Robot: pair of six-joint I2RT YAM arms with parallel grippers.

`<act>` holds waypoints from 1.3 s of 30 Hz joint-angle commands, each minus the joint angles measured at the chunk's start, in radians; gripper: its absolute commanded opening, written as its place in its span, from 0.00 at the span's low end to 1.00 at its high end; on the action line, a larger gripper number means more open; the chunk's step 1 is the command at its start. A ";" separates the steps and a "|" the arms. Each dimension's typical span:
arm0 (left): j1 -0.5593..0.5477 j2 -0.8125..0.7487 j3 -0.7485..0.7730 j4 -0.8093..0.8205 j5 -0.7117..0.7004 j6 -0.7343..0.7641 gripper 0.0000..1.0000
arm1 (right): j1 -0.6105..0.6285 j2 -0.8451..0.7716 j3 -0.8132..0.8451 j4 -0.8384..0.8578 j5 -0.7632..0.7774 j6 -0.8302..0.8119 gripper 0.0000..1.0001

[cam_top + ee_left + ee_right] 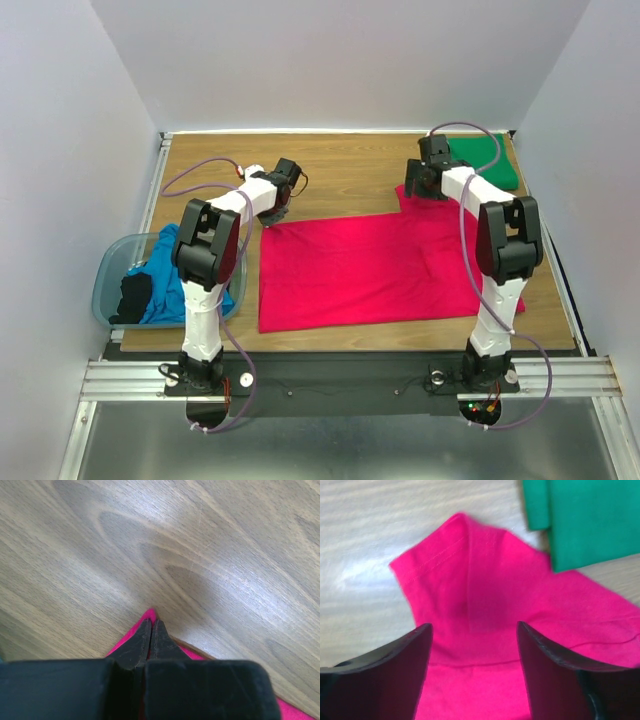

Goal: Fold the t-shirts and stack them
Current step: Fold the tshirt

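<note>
The crimson-pink t-shirt [370, 270] lies spread mid-table. The left gripper [151, 630] is pinched tight on its ten-o'clock corner. The right gripper [474, 627] gapes over the one-o'clock sleeve [465, 570], holding nothing. Best to clamp that sleeve fully, then lift both ends level.

1. The right gripper [474, 630] hangs over the crimson-pink t-shirt [560, 615], its two black fingers [385, 675] spread wide apart, with nothing pinched between them.
2. A sleeve [445, 560] of that shirt lies flat on the wooden table [365, 540] — hem stitching visible.
3. The folded green t-shirt [590, 520] sits at the upper right — its corner meets the pink cloth.
</note>
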 commanded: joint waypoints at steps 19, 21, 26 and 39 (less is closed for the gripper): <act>0.008 -0.030 -0.023 -0.038 -0.001 0.006 0.00 | -0.005 0.108 0.093 0.008 0.109 -0.039 0.21; 0.008 -0.030 -0.023 -0.039 -0.001 0.006 0.00 | -0.005 0.099 0.095 0.008 0.118 -0.041 0.13; 0.006 -0.041 -0.026 -0.042 -0.005 0.006 0.00 | -0.005 0.080 0.099 0.005 0.178 -0.056 0.00; -0.008 -0.208 -0.170 0.043 0.031 0.016 0.00 | -0.005 -0.255 -0.155 -0.006 0.285 -0.179 0.00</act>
